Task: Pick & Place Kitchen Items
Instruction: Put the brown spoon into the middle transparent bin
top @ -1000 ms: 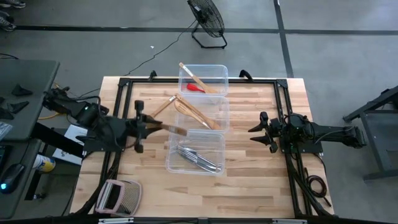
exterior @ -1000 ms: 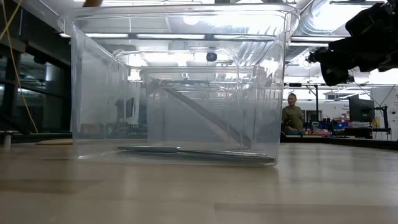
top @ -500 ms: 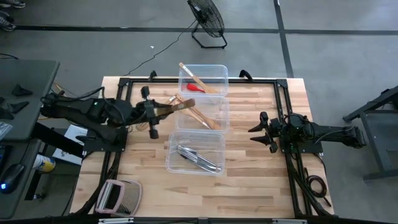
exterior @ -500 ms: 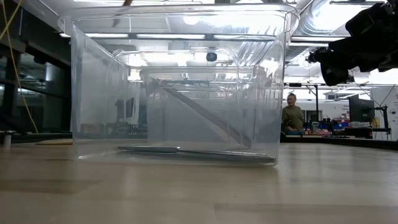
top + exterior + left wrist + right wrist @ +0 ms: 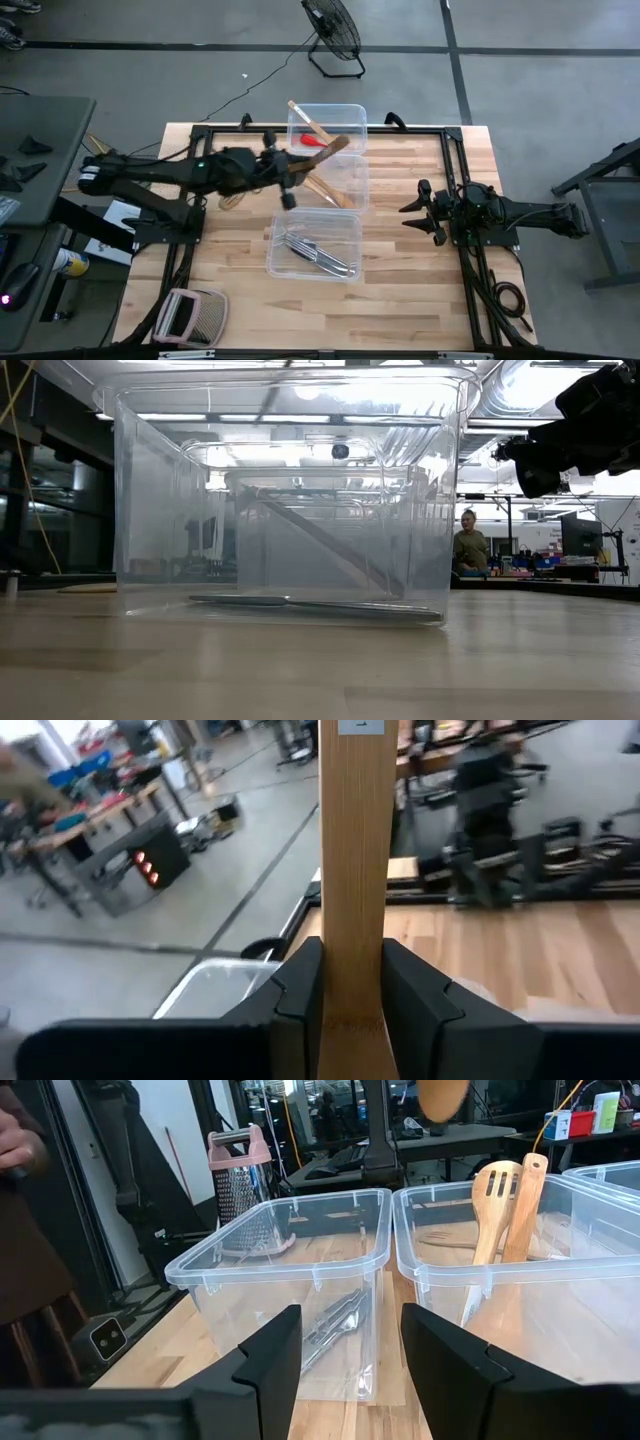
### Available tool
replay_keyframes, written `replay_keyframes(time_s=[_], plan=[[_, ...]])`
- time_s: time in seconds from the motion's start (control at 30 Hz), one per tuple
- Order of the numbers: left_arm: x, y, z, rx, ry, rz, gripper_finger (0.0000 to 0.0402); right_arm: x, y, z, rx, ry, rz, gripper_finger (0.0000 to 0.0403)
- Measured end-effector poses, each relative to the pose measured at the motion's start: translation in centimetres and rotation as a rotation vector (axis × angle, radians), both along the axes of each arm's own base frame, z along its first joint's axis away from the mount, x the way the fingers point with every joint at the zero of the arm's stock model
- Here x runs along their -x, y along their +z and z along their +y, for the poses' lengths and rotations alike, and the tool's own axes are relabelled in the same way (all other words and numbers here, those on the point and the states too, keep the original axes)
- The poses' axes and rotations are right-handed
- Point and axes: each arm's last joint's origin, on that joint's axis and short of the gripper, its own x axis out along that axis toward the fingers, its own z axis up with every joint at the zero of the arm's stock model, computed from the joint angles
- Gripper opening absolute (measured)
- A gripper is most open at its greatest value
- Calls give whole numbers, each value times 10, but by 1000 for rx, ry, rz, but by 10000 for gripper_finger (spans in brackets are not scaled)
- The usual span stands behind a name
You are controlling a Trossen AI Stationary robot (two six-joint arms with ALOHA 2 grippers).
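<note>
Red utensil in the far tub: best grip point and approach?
Judging by the overhead view, take the red utensil across its middle, coming straight down. It lies flat on the floor of the far tub, whose walls block a side approach. Mind the wooden spatula beside it.

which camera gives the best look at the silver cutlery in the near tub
The high view: the silver cutlery lies unobstructed in its clear tub. The right wrist view sees it through the tub's wall; the low view shows only a thin dark line on the tub floor; the left wrist view misses it.
</note>
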Motion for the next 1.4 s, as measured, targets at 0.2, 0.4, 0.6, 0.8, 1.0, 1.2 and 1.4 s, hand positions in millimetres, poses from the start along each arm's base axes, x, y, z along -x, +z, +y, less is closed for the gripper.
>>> replay_keyframes(time_s=[0.2,0.4,0.6,0.8,1.0,1.2,1.4], plan=[[-29,-15,23,128,101,-79,74,0,0,0,0,1,0,165],[-55,-25,36,259,147,-244,75,0,0,0,0,1,0,165],[-74,-38,40,405,180,-363,75,0,0,0,0,0,0,165],[-82,-57,41,560,246,-486,76,0,0,0,0,0,0,165],[-80,-88,39,682,354,-593,76,0,0,0,0,0,1,165],[-72,-111,33,758,486,-665,76,0,0,0,0,0,1,165],[-72,-126,28,825,585,-748,76,0,0,0,0,0,1,165]])
